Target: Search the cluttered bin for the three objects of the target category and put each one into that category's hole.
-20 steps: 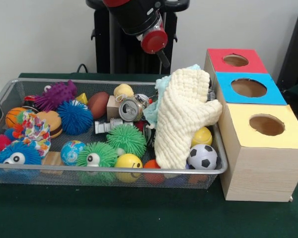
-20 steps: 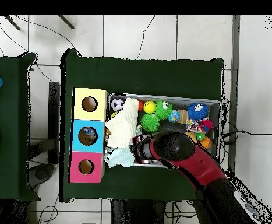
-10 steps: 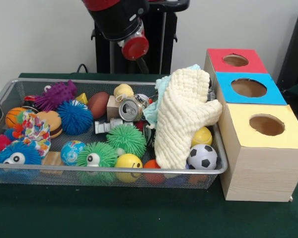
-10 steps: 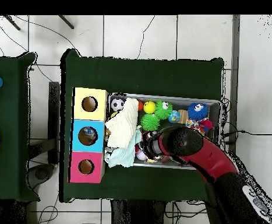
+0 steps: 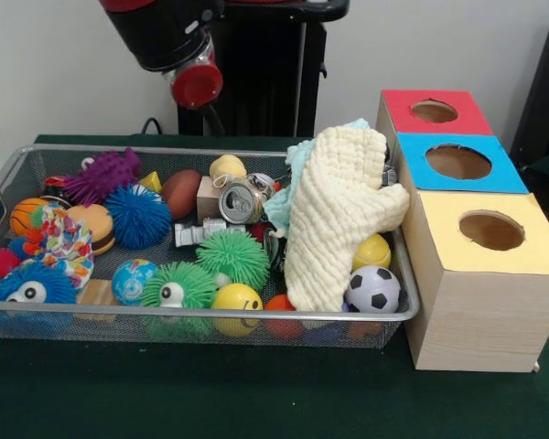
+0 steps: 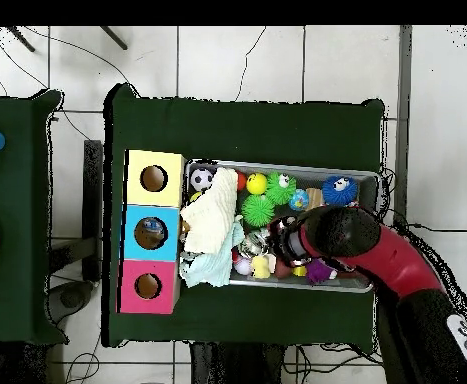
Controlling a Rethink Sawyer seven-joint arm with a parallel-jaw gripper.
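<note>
Your arm has swung away from the cloth toward the bin's purple-toy end, holding nothing visible; you cannot tell the jaw opening. The blue box's hole has something in it, the other 2 look empty; the target category is unclear.

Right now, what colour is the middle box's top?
Blue top, with a round hole; clearest in the front view.

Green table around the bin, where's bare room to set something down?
The table is bare along its front strip before the wire bin and the yellow box. Overhead, a wide bare band also lies on the far side of the bin. Inside the bin it is crowded throughout.
</note>
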